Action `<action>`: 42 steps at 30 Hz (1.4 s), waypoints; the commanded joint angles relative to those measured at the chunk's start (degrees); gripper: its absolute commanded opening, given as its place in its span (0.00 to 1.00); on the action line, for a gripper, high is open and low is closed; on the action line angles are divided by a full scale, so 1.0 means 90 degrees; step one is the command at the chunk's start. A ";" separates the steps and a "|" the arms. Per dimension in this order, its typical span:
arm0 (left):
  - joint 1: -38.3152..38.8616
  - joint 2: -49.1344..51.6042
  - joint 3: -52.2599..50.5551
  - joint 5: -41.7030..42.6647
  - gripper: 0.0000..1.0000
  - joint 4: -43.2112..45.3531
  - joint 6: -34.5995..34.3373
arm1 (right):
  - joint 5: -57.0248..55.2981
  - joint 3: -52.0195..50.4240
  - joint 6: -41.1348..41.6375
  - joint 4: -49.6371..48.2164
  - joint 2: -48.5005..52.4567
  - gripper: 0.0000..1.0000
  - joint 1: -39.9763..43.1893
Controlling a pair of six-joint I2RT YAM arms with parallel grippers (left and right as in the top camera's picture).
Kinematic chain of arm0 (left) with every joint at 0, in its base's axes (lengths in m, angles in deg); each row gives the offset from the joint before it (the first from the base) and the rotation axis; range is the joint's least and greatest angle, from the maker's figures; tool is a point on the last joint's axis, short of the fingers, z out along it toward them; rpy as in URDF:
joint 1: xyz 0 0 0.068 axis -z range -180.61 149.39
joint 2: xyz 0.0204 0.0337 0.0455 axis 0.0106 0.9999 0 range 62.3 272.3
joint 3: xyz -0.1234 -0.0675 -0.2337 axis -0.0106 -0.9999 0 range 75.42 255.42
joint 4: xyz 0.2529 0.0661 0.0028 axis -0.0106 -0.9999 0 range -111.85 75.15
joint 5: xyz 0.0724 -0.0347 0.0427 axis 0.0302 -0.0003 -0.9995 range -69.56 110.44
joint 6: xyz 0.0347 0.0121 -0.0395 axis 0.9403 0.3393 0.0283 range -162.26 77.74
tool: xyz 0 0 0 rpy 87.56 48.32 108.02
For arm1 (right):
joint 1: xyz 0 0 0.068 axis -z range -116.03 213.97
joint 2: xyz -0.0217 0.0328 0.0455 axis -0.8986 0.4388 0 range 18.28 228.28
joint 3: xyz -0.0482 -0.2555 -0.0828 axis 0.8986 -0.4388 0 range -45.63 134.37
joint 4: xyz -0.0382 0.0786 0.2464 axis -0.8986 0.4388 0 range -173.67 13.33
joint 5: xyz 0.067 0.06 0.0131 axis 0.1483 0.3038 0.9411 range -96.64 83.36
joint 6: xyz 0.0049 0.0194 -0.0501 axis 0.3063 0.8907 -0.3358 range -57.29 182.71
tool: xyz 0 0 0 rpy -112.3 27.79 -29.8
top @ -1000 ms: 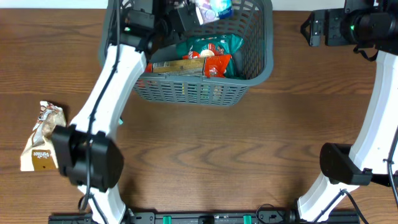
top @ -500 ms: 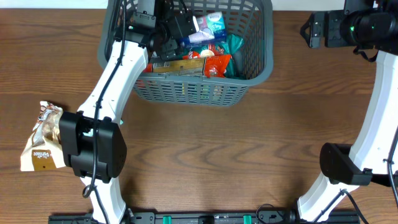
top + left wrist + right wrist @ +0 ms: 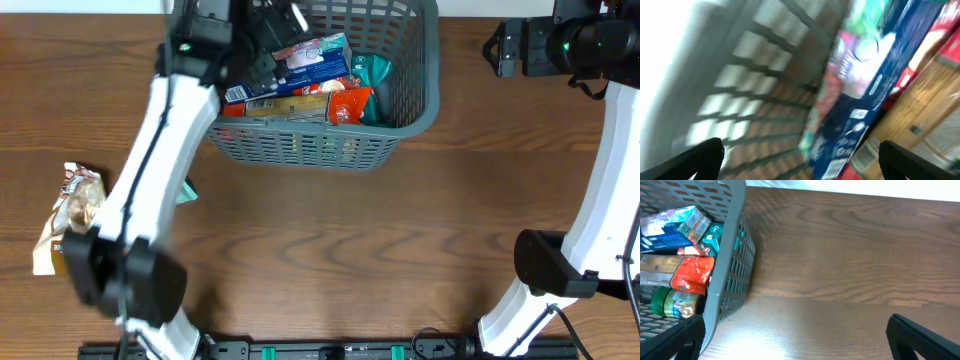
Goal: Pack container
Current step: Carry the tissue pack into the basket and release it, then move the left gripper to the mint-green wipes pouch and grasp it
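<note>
The container (image 3: 300,148), a dark grey slotted basket, stands at the table's far middle. A blue and white packet (image 3: 315,58) lies inside it on top of a red packet (image 3: 347,103), a green packet (image 3: 376,73) and a long tan box (image 3: 283,106). My left gripper (image 3: 268,38) hangs open over the basket's left part, just left of the blue packet (image 3: 875,85), and holds nothing. The left wrist view is blurred; its fingers (image 3: 705,156) stand far apart beside the basket wall (image 3: 765,75). My right gripper (image 3: 797,345) is open and empty over bare table to the right of the basket (image 3: 735,245).
A tan and white snack packet (image 3: 68,220) lies on the wooden table at the far left. A small teal object (image 3: 188,190) sits partly under the left arm. The right arm's base (image 3: 550,265) stands at the lower right.
My left gripper opened and let go of the blue and white packet, which now lies on the other items in the basket. The left arm swung leftward. The right arm has not moved.
</note>
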 commanded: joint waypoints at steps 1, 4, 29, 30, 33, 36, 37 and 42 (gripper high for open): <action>-0.0049 -0.1066 0.0112 -0.0440 0.98 -0.0029 -0.0848 | 0.0032 0.0083 -0.0083 0.0012 -0.0066 0.99 0.0053; -0.0066 -0.1741 0.0112 -0.0794 0.98 -0.0168 -0.1180 | 0.0032 0.0083 -0.0083 0.0012 -0.0066 0.99 0.0053; -0.2582 -0.2849 -0.2244 -0.2181 0.99 -0.3772 -1.5965 | 0.0046 0.0083 -0.0036 0.0007 -0.0066 0.99 0.0053; -0.2579 -0.2832 -0.2436 -0.2161 0.99 -0.3587 -1.6106 | 0.0066 0.0083 -0.0039 0.0007 -0.0066 0.99 0.0053; -0.2579 -0.2739 -0.2948 -0.1967 0.99 -0.2985 -1.6266 | 0.0206 0.0083 -0.0039 -0.0005 -0.0066 0.99 0.0053; -0.2579 -0.2516 -0.3252 -0.1945 0.99 -0.2637 -1.6543 | 0.0204 0.0083 -0.0039 -0.0007 -0.0066 0.99 0.0053; -0.2579 -0.2392 -0.3293 -0.1948 0.99 -0.2618 -1.6691 | 0.0204 0.0083 -0.0039 -0.0005 -0.0066 0.99 0.0053; -0.2579 -0.1637 -0.3310 -0.1834 0.99 -0.2467 -1.6929 | 0.0202 0.0083 -0.0039 -0.0002 -0.0066 0.99 0.0053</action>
